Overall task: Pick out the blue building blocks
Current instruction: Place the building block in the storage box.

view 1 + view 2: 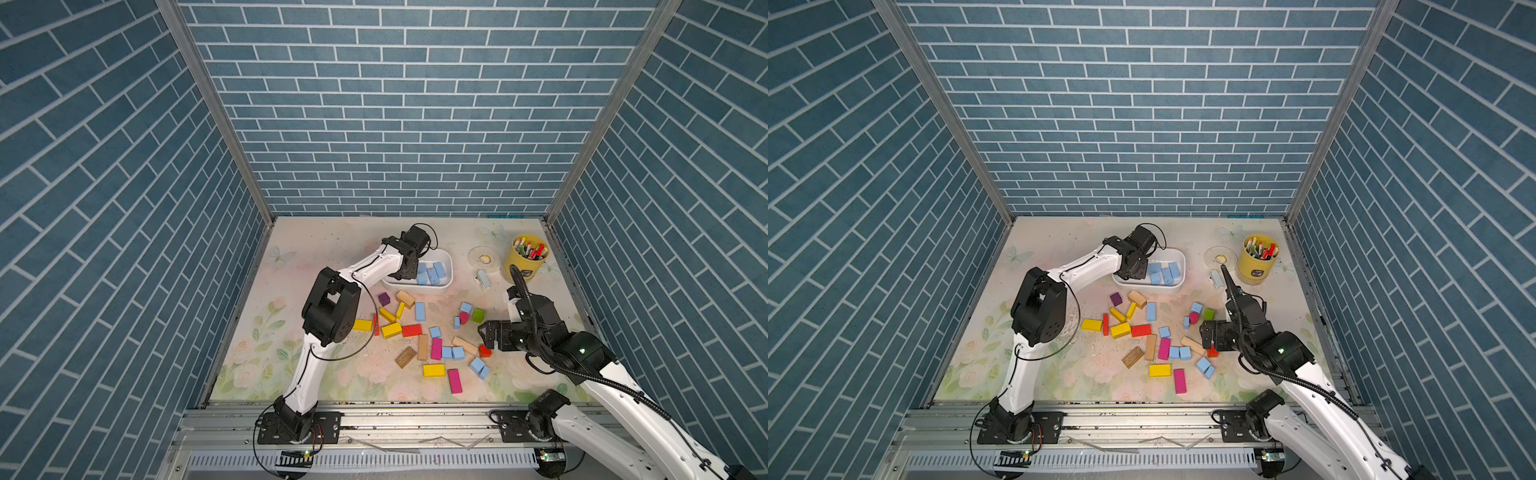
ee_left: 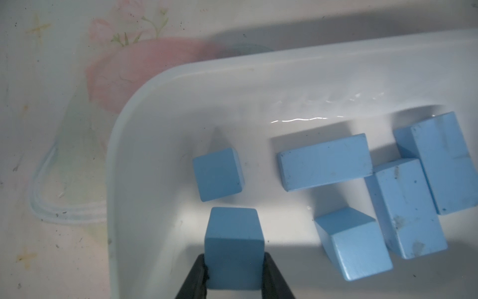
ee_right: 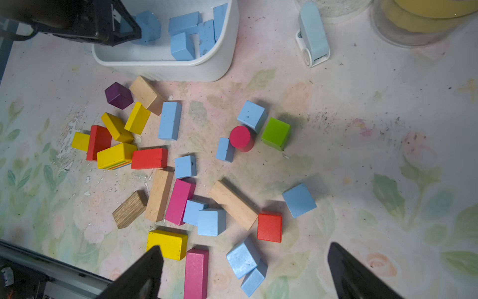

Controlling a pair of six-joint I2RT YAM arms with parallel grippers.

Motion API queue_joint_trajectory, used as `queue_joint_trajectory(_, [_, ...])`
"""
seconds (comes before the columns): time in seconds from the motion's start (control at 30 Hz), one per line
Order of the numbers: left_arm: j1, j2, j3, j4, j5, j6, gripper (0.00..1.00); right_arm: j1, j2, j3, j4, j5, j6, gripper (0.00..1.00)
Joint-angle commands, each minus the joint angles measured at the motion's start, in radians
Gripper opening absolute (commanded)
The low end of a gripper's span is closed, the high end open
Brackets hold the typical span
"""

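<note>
While the outstretched left gripper [image 2: 234, 261] clamps a blue cube [image 2: 232, 233] over the bin [image 2: 181, 85], the right gripper [image 3: 244, 247] points down, unclenched.

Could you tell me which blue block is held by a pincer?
The blue cube in the left pincer, at the white bin; all others lie loose.

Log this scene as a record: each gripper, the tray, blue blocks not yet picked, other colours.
left gripper: shut on a blue cube, over the inside of the white tray
right gripper: open, empty, above the table
tray contents: five blue blocks lying inside, no other colour
blue left on table: nine counted in the right wrist view, e.g. a blue brick
other blocks: yellow, red, magenta, purple, green, bare wood, all on the table
</note>
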Motion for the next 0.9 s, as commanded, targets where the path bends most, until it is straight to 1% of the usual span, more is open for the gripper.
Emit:
queue_joint_trajectory(0.0, [0.02,0.02,0.034,0.009,-0.002,-0.047,0.16,-0.002,-0.005,-0.002,0.068,-0.081,-0.058,0.99])
queue_joint_trajectory(0.17, [0.03,0.045,0.055,0.017,-0.012,-0.065,0.19,-0.002,-0.022,-0.02,0.109,-0.128,-0.063,0.99])
queue_joint_trajectory(0.23, [0.033,0.06,0.073,0.015,-0.017,-0.07,0.2,-0.002,-0.026,-0.024,0.108,-0.132,-0.064,0.99])
queue_joint_trajectory(0.37, [0.036,0.087,0.106,0.009,-0.011,-0.086,0.25,-0.002,-0.037,-0.032,0.1,-0.128,-0.064,0.99])
queue_joint_trajectory(0.53, [0.04,0.107,0.128,0.003,-0.01,-0.091,0.27,-0.002,-0.046,-0.035,0.092,-0.121,-0.064,0.99])
queue_joint_trajectory(0.73, [0.047,0.125,0.135,0.001,-0.001,-0.095,0.38,-0.002,-0.043,-0.039,0.085,-0.111,-0.064,0.99])
queue_joint_trajectory(0.87, [0.049,0.126,0.134,0.003,0.004,-0.094,0.5,-0.002,-0.04,-0.039,0.077,-0.106,-0.065,0.99])
